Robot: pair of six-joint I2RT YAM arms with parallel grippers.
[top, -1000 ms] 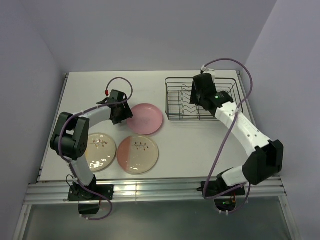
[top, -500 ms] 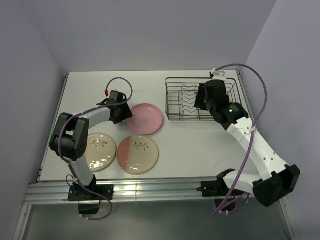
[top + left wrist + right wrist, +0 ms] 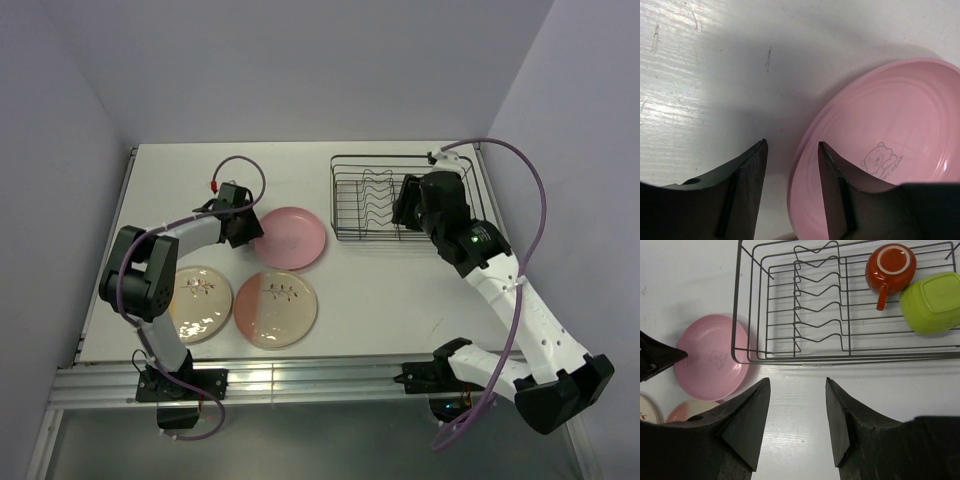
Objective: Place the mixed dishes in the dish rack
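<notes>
Between lilac walls, a white table holds plates.

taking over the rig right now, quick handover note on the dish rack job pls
Left gripper: fingers open, straddling the left rim of the plain pink plate on the table, not clamped.
Right gripper: fingers open, empty, above the table just in front of the dish rack.
Done: orange-red cup and lime-green bowl sit upside down in the rack's right end.
Left: plain pink plate, pink-and-cream plate and yellow-and-cream plate, all flat on the table. White bowl not in view.
</notes>
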